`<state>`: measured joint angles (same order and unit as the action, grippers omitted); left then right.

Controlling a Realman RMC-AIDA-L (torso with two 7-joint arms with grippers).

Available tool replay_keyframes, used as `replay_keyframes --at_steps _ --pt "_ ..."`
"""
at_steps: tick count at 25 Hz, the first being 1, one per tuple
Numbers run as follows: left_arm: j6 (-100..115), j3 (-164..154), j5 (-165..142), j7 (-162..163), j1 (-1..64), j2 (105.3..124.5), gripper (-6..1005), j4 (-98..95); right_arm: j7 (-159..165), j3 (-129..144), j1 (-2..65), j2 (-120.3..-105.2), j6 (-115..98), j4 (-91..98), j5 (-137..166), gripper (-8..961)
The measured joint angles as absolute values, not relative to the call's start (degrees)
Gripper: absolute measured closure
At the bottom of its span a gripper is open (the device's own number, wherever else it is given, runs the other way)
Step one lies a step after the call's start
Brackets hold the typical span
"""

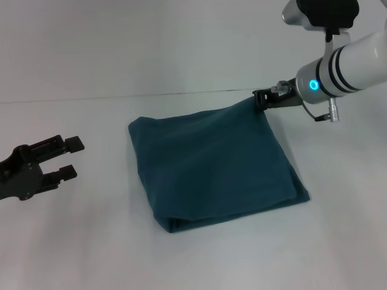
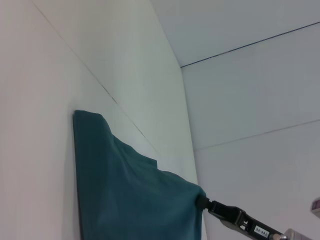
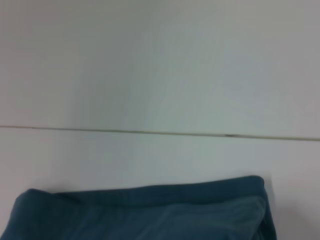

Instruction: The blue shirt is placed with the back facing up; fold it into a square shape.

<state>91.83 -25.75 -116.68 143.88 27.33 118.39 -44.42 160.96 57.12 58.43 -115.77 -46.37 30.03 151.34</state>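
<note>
Lab: bare white table

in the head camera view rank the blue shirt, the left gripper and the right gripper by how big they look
1. blue shirt, by far the largest.
2. left gripper, open, near the camera, so its size is inflated.
3. right gripper, smallest, shut on the shirt's far corner.

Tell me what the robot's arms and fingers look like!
The right arm is a white tube with black rings and a glowing blue circle. A thin cable loops beside a small silver plug under it. Its right gripper is black and slim, with a little white label. The left gripper is all black, with two blocky fingers.
</note>
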Motion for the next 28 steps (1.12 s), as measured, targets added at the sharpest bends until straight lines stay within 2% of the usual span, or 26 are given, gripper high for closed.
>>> replay_keyframes --at_steps 11,17,22,25,28 --pt "91.8 -25.8 -116.6 143.9 27.3 118.53 153 -44.4 165.0 56.5 57.9 -114.95 -46.1 28.6 157.3 876" --pt "92.0 -25.8 -116.6 143.9 27.3 118.65 153 -44.4 168.7 55.8 57.9 -114.19 -46.4 29.3 160.1 642" --pt "92.2 -25.7 -116.3 143.9 27.0 118.65 154 -44.4 166.0 49.8 57.2 -113.11 -52.4 33.9 153.6 588" --pt "92.3 -25.7 -115.9 143.9 26.9 118.65 154 -44.4 163.6 48.7 56.9 -112.47 -55.4 34.3 147.2 590" --pt "92.1 -25.8 -115.9 143.9 26.9 118.62 154 -44.4 162.3 49.1 56.9 -112.94 -55.4 32.0 144.2 592"
